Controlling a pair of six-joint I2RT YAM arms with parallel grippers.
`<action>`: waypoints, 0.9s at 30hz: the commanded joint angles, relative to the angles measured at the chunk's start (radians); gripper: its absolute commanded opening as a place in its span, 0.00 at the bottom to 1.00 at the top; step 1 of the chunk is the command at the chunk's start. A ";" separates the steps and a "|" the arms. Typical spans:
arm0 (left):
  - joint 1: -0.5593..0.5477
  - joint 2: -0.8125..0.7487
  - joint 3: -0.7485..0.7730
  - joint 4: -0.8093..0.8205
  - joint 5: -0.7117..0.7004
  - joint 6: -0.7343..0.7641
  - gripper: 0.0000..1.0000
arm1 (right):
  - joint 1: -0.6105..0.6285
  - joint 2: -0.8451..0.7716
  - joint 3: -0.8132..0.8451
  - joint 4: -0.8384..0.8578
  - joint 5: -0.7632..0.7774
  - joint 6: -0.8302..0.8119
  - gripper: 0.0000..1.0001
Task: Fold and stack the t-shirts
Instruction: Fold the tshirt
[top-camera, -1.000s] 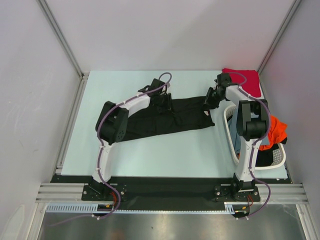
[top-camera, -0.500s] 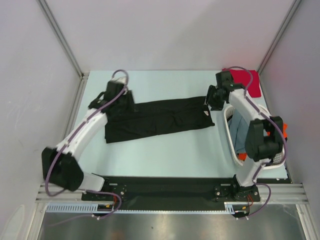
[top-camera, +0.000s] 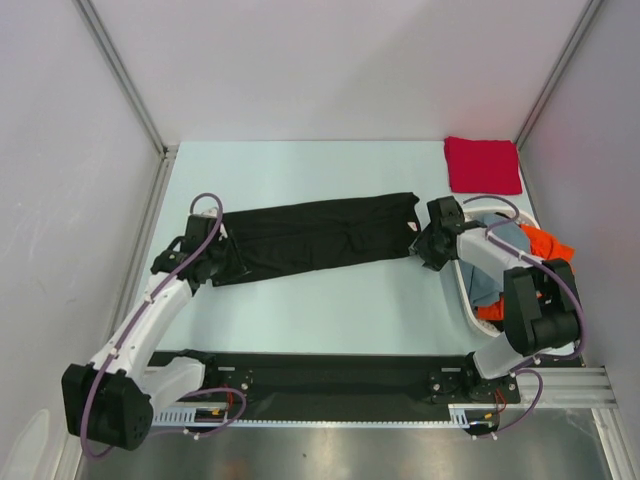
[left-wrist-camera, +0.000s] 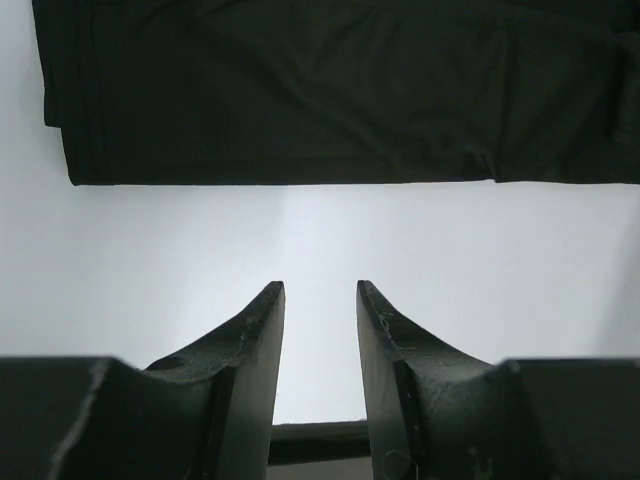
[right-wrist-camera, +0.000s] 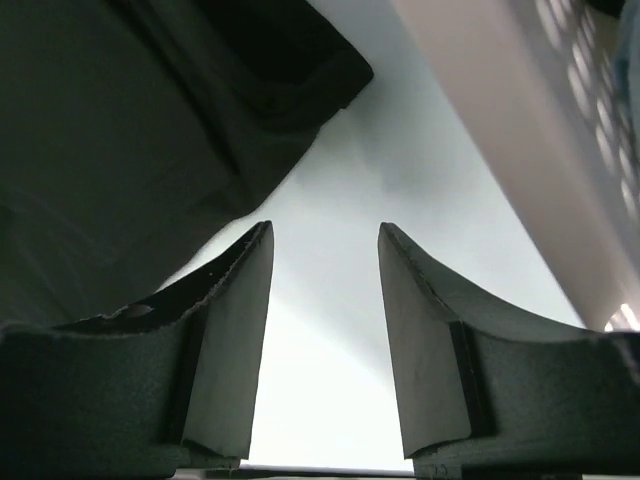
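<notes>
The black t-shirt (top-camera: 315, 235) lies stretched out as a long folded band across the middle of the table (top-camera: 330, 310), running left to right, with its small white neck label (top-camera: 413, 226) at the right end. We see the left gripper (left-wrist-camera: 320, 290) just off the band's near left corner, well above bare table, its fingers parted with nothing between them. In its wrist view the folded edge of the cloth lies ahead of the tips, not touching them. The right gripper (right-wrist-camera: 325, 232) sits at the band's right end, between the cloth and the white basket (top-camera: 463, 295). Its fingers are likewise spread and empty over bare table, with the black cloth to one side and the basket wall to the other. We find the red t-shirt (top-camera: 483, 165) folded flat in the far right corner. The orange t-shirt (top-camera: 548, 246) and a grey-blue t-shirt (top-camera: 488, 283) lie crumpled in the basket.
</notes>
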 joint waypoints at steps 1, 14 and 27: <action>-0.002 -0.062 -0.011 0.015 0.027 -0.030 0.40 | 0.022 -0.072 -0.050 0.136 0.131 0.183 0.51; 0.000 -0.113 -0.034 -0.005 0.034 -0.020 0.40 | 0.033 0.069 -0.061 0.287 0.168 0.158 0.44; 0.000 0.111 0.101 0.103 0.031 0.056 0.40 | -0.004 0.287 0.189 0.314 0.274 -0.046 0.02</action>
